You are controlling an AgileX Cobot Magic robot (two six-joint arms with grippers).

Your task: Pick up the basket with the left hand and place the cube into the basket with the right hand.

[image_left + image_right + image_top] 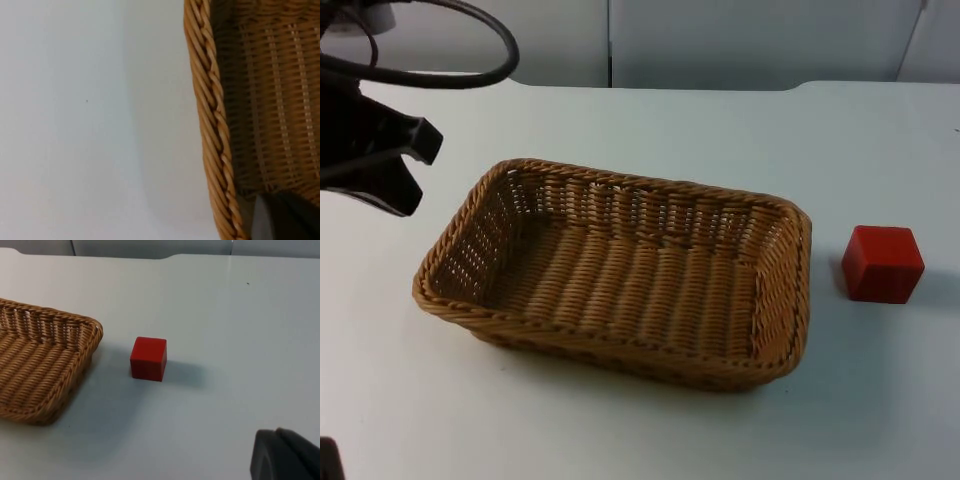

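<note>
No text, label, brand, number or sign can be read anywhere in these views. The woven basket (620, 275), the red cube (883, 263) and the white surface (640, 430) all carry plain, unmarked faces.

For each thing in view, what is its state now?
basket: upright on the table, empty, not held.
cube: on the table beside the basket, apart from it, not held.
left gripper: open, above the table near the basket's rim.
right gripper: back from the cube, waiting.
</note>
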